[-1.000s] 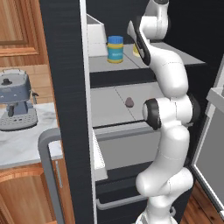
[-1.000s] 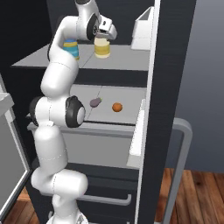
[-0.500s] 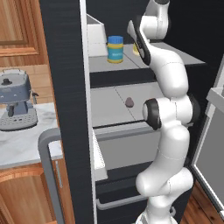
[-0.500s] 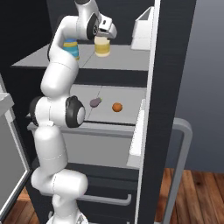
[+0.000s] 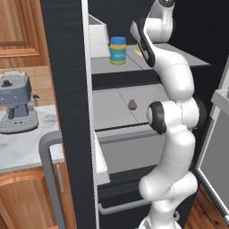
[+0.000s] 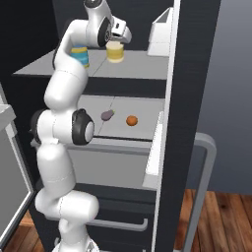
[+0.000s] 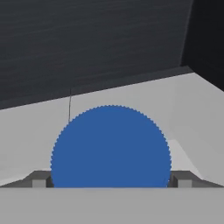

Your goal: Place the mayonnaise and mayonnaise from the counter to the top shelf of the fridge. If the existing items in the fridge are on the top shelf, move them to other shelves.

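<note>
I counted two jars: my gripper (image 6: 117,43) clasped the cream one (image 6: 114,52), blue-lidded; the blue-labelled one (image 5: 118,50) stood nearby.

Kitchen corner in flat, even rendered light.
Brown wooden cabinets (image 5: 15,27) hang on the wall at the left, with more cabinet doors (image 5: 24,201) below the worktop, where a grey-blue coffee machine (image 5: 17,103) stands. Wooden plank floor (image 6: 216,221) shows at the lower right, under a plain grey wall (image 6: 231,74).
</note>
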You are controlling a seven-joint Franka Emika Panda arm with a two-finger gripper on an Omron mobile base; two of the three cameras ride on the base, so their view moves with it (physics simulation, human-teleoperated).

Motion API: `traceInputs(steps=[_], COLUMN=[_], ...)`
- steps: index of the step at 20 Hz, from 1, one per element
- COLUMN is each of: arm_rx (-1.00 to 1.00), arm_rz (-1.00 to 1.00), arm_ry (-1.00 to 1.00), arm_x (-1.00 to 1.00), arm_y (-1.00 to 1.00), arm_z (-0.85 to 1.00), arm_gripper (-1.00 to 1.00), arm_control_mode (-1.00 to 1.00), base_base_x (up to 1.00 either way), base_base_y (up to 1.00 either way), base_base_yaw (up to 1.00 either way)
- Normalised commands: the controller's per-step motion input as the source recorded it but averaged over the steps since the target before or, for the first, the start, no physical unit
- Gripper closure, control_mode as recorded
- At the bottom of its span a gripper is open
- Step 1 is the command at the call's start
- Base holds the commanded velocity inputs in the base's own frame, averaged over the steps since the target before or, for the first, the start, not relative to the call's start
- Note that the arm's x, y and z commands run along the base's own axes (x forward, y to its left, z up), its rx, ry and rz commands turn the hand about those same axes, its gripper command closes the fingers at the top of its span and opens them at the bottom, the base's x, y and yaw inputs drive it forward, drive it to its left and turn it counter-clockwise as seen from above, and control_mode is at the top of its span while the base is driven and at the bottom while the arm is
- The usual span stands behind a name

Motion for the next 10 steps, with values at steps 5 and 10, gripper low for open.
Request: traceInputs(steps=[5,10], arm_rx=[-0.02,-0.05], arm_rz=[0.05,0.05], arm_ry=[0.00,0.00], arm_x=[-0.21,-0.27], arm_y=[-0.06,-0.05], arm_z=[-0.22,-0.28], arm_gripper=[-1.00,-1.00], arm_control_mode=[-1.00,-1.00], base_base_x=[0.00,0.00], base_base_y=[0.00,0.00], base_base_yaw=[0.00,0.00])
